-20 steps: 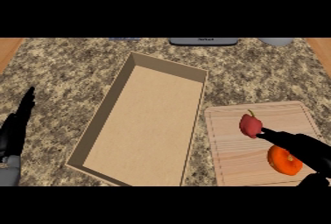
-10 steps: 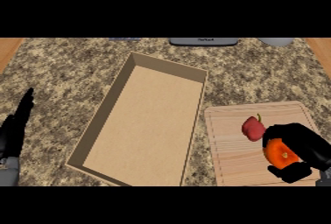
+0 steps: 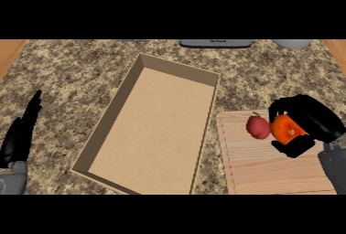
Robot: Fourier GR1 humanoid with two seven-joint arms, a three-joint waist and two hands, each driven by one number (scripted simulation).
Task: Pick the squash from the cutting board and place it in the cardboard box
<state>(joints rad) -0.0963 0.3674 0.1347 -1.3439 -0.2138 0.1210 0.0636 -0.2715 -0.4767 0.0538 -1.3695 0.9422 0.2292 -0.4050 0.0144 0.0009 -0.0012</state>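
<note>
The squash [image 3: 287, 129] is a small orange one, and my right hand [image 3: 312, 117] is shut on it, fingers and thumb curled round it from the right. It is over the far right part of the wooden cutting board [image 3: 270, 170]; whether it touches the board I cannot tell. The open cardboard box [image 3: 177, 67] lies in the middle of the counter, left of the board, and holds nothing. My left hand [image 3: 20, 135] rests open at the left edge, fingers pointing up, apart from everything.
A red fruit [image 3: 257, 127] lies on the board just left of the squash, between it and the box. A dark grey object [image 3: 215, 43] and a pale grey one [image 3: 292, 44] stand at the counter's far edge.
My right hand has closed round the squash and moved with it toward the far end of the board, beside the red fruit. The left hand has not moved.
</note>
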